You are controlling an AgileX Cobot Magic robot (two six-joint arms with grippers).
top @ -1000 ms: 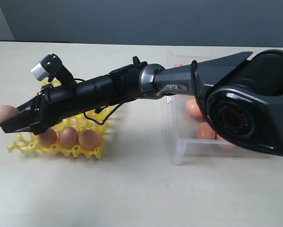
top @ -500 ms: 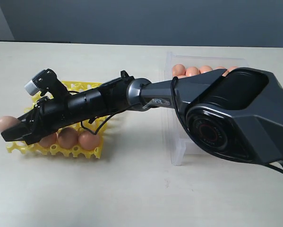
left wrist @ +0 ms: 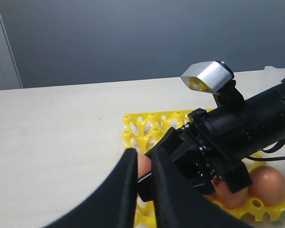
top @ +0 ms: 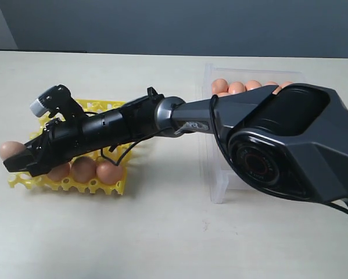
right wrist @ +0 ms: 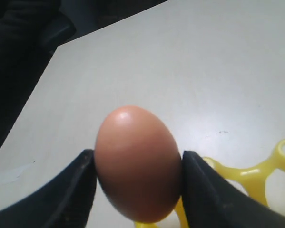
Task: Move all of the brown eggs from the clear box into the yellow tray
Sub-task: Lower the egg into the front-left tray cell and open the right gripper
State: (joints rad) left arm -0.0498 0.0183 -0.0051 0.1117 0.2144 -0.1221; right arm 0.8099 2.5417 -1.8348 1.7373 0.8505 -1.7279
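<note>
1. Clamping one brown egg [right wrist: 137, 164] by its sides, the right hand [right wrist: 137, 192] has a dark finger [right wrist: 78, 190] pressed against each flank.
2. Seen from the exterior view, that egg hangs at the left edge of the yellow tray [top: 98, 187], over its corner cups. I cannot tell whether it touches the lattice.
3. Just beside the hand, three eggs [top: 83, 168] sit side by side in the tray's near row, partly under the dark wrist.
4. Behind the hand, the right arm [top: 127, 125] stretches low across the tray from the right, with its silver-capped wrist camera [top: 46, 102] standing up above it.
5. The left hand [left wrist: 143, 161] appears only in its own wrist view. Its blurred black fingers [left wrist: 118, 190] are drawn together with just a thin slit between them, and they point toward the right hand over the tray.
6. Further right on the desk [top: 162, 244], the clear box [top: 217, 189] stands apart from the tray. A row of eggs [top: 236, 87] shows along its far wall, and the arm's large joint hides most of the rest.
</note>
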